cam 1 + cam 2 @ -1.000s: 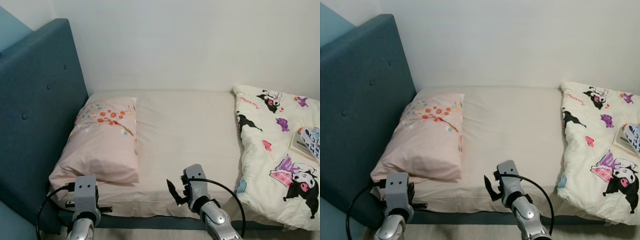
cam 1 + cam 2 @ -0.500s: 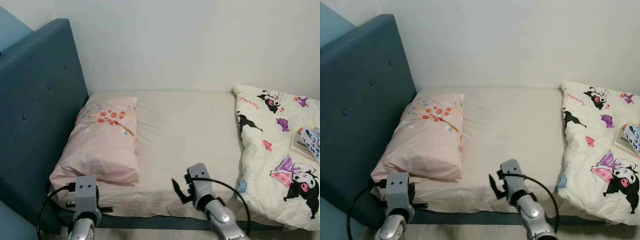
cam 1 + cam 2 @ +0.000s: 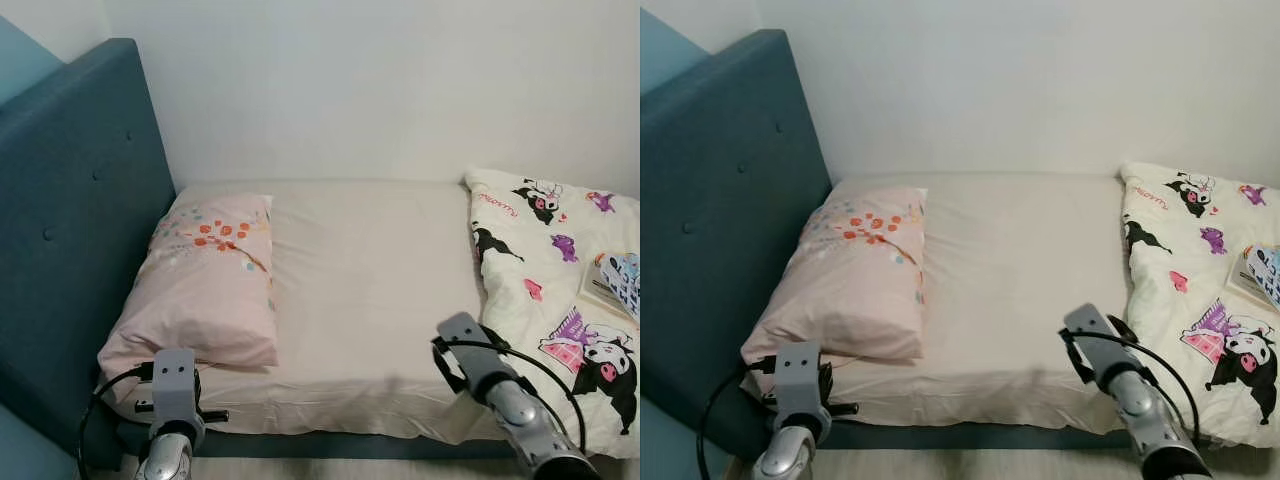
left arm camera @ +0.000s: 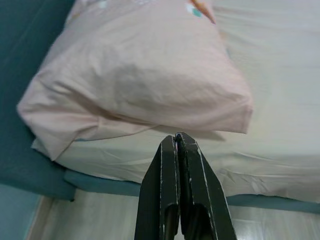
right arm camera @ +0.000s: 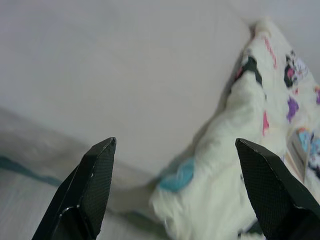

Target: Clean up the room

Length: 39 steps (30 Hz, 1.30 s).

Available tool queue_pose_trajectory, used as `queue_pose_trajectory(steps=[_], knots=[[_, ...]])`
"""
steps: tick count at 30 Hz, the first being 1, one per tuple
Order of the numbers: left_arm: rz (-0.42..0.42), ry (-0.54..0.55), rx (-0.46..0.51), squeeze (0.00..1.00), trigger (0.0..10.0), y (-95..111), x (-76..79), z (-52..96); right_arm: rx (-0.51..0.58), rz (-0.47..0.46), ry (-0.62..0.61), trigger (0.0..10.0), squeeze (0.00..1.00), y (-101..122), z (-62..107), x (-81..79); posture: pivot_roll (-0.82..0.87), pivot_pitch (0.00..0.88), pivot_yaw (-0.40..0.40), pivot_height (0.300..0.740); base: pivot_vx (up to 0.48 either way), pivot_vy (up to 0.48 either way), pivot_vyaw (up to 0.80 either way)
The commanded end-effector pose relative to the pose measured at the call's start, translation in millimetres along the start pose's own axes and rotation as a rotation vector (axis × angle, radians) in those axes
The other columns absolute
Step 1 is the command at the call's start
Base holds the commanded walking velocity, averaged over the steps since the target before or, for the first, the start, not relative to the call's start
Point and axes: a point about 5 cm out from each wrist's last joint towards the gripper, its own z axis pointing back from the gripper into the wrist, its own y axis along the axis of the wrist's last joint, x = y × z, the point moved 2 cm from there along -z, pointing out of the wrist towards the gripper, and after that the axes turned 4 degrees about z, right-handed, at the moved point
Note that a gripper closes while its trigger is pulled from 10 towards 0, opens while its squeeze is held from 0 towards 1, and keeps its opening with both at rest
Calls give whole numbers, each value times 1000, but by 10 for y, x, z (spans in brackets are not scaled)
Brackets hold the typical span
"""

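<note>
White wall (image 3: 380, 90) stands behind the bed (image 3: 370, 270), and the bed is what I place everything by. Its cream sheet lies flat and smooth over the middle. A tall blue headboard (image 3: 70, 240) stands at the head end of the bed, on my left side. A pink pillow (image 3: 200, 285) with little orange and blue spots lies on the bed right next to the headboard. At the other end of the bed, on my right side, a white blanket (image 3: 550, 290) with cartoon animals on it lies bunched up. It touches the wall at the back, and its front part hangs over the near edge of the bed. A small thing with a blue pattern (image 3: 615, 285) sits on top of the blanket, far from the pillow. It may be a book, but I cannot tell for sure.

My left gripper (image 4: 178, 141) is squeezed tight with nothing in it. It is low, at the near edge of the bed, just in front of the pillow's corner.

My right gripper (image 5: 175, 150) is spread wide and holds nothing. It is at the near edge of the bed too, just beside the blanket, and points at the blanket's front edge. A bit of blue (image 5: 177, 177) shows under that edge.
</note>
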Motion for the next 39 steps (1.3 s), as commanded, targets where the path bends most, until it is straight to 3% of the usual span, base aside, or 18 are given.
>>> queue_pose_trajectory(steps=[1,10,39], knots=[[-7,-2,-13,0,10000,-16,-4,7,-71,47,-50,10000,0,-163,52,38,-27,114,-7,740,0,0,0],[-11,6,-8,0,10000,0,-40,12,-70,-4,-151,10000,0,-218,100,58,-13,119,-9,740,0,0,0],[-14,5,-24,0,10000,-33,-70,50,-83,3,-161,10000,0,-219,80,52,-22,129,-8,740,0,0,0]])
